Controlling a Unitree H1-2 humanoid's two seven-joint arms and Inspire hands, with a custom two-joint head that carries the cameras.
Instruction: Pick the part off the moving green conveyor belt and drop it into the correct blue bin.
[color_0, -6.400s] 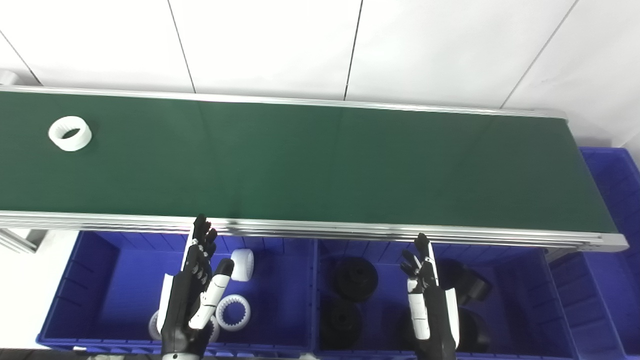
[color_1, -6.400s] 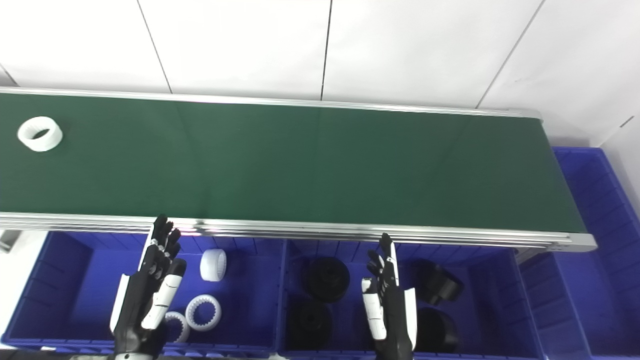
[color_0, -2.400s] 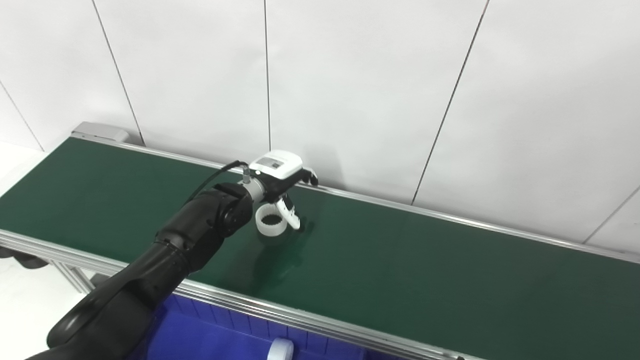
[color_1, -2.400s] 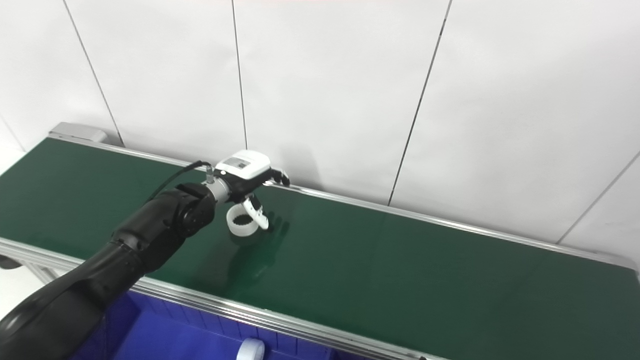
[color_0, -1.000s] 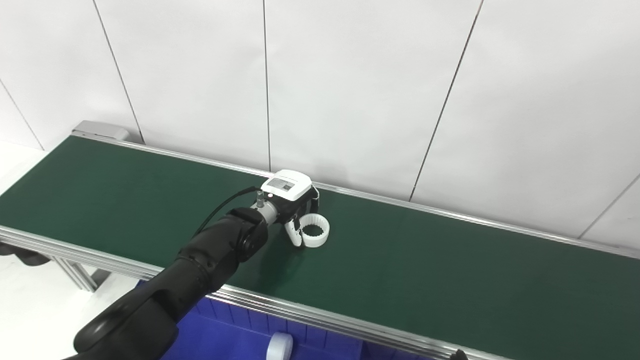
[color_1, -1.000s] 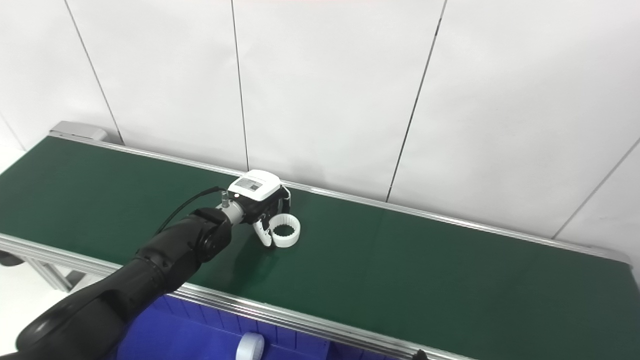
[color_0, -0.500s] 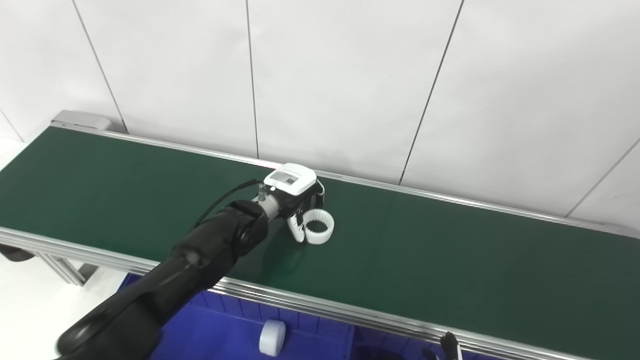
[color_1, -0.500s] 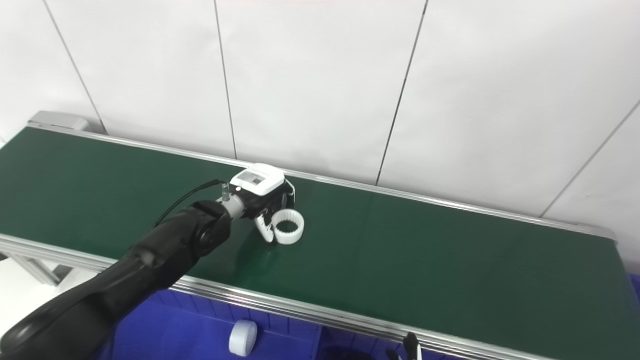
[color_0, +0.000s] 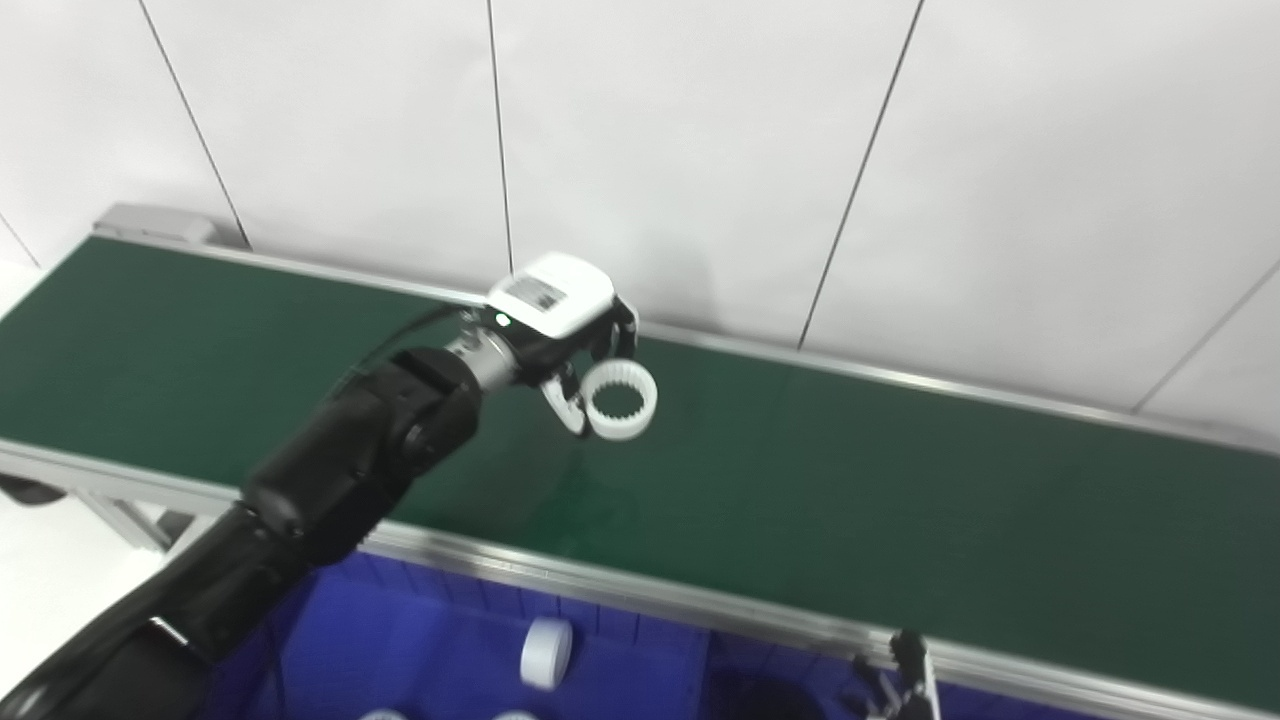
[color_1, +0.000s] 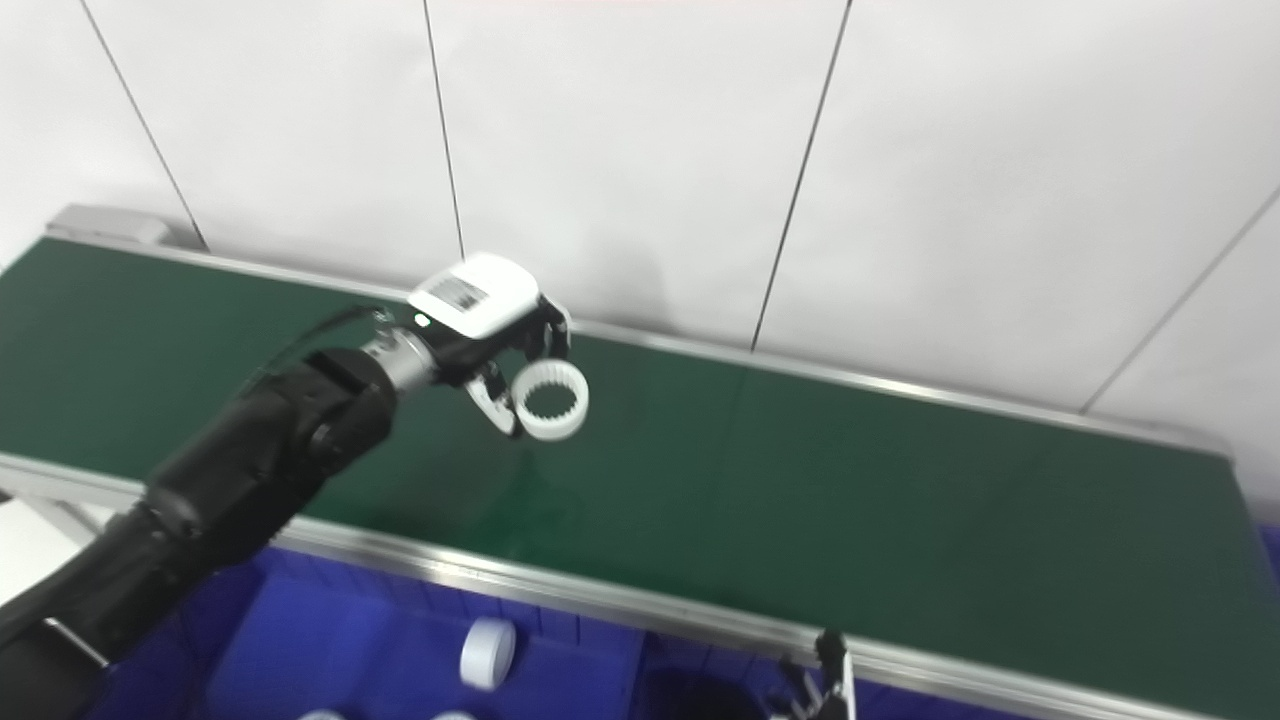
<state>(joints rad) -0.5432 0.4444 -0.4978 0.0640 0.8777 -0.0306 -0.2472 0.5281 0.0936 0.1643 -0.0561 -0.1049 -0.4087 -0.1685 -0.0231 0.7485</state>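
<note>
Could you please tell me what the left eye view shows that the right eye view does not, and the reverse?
Only the left eye view: a dark rounded object under the conveyor frame at the far left.

Only the right eye view: the green conveyor belt's right end; in the left view the belt runs off the picture.

Both: the left hand shut on the white toothed ring, held above the green conveyor belt; a white cylindrical part in the blue bin; the right hand only as fingertips at the bottom edge.
</note>
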